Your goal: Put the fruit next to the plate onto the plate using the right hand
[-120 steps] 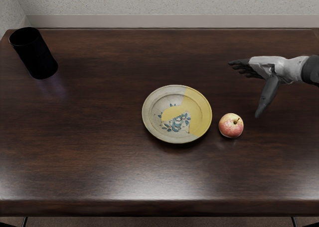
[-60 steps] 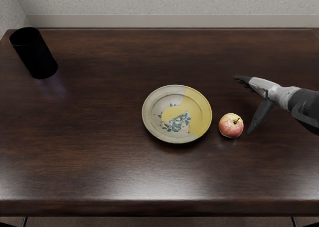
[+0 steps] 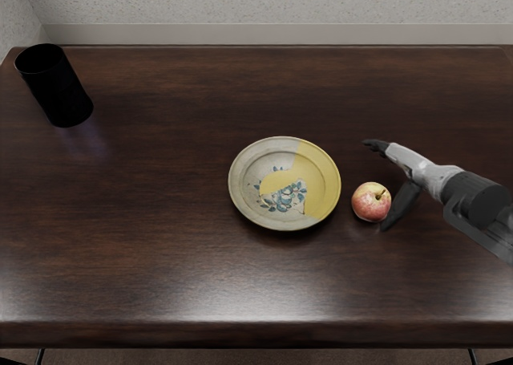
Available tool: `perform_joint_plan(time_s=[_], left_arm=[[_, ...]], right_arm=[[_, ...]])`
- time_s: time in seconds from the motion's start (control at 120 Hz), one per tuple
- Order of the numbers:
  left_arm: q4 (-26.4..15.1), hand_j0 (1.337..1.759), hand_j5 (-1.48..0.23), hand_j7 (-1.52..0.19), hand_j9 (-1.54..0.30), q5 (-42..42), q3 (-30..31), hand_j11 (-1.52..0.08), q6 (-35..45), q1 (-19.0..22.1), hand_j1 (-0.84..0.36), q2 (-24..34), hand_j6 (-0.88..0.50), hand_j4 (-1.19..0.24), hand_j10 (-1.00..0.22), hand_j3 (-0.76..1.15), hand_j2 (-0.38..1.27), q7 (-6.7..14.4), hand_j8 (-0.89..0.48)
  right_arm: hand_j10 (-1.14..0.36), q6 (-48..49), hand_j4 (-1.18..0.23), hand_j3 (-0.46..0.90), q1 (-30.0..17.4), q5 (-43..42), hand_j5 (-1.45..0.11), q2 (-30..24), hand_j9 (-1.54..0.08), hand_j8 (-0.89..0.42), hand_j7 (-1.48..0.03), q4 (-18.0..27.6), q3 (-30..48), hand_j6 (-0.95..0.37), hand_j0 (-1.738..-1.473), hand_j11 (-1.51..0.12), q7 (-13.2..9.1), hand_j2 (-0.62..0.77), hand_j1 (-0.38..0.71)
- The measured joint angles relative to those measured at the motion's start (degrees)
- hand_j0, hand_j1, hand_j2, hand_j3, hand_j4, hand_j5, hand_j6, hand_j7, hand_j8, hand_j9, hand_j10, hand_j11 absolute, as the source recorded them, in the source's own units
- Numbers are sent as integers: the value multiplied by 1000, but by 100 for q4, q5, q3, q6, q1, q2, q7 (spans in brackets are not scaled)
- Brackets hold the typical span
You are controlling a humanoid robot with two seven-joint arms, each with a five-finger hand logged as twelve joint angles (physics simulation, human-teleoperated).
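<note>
Table: a dark wooden surface that fills almost the whole view and carries everything else.
Right arm: it enters over the right edge of the table, low on that side, and reaches toward the middle.
Plate: it lies near the middle of the table, a little toward the right edge. It is round, part beige and part yellow, with a blue pattern, and nothing lies on it.
Black cup: it stands upright at the far left corner, well apart from the work. It plays no part in the task.
Right hand: it hangs low over the table just beside the apple, on the side toward the right edge.
Fingers: they are stretched out and released, and they hold nothing. The thumb points down, very close to the right side of the apple. Whether it touches, I cannot tell.
Apple: red and yellow, it rests on the table just beside the right rim of the plate, a narrow gap apart, not on it.
Left arm: not visible.
Step in hand: the approach to the apple, I judge. The grasp is not yet made.
Next move: the hand must go over the fruit so that fingers and thumb stand on opposite sides, then close gently, because a round apple can roll away toward the plate.
</note>
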Motion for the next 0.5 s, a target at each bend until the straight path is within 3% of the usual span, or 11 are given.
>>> perform_joint_plan(time_s=[0.25, 0.5], left_arm=[[1, 1658, 0, 0, 0, 1, 2, 0, 0, 0, 349, 0, 0, 0, 0, 0, 0, 0, 0], [0, 1658, 0, 0, 0, 1, 0, 0, 0, 0, 349, 0, 0, 0, 0, 0, 0, 0, 0]], right_arm=[[-97, -279, -98, 0, 10, -217, -123, 153, -122, -98, -122, 109, -257, -100, -1658, -122, -108, -16, -239], [-127, -460, -127, 0, 65, -263, -161, 311, -161, -128, -161, 124, -378, -129, -1658, -161, -426, -22, -203]])
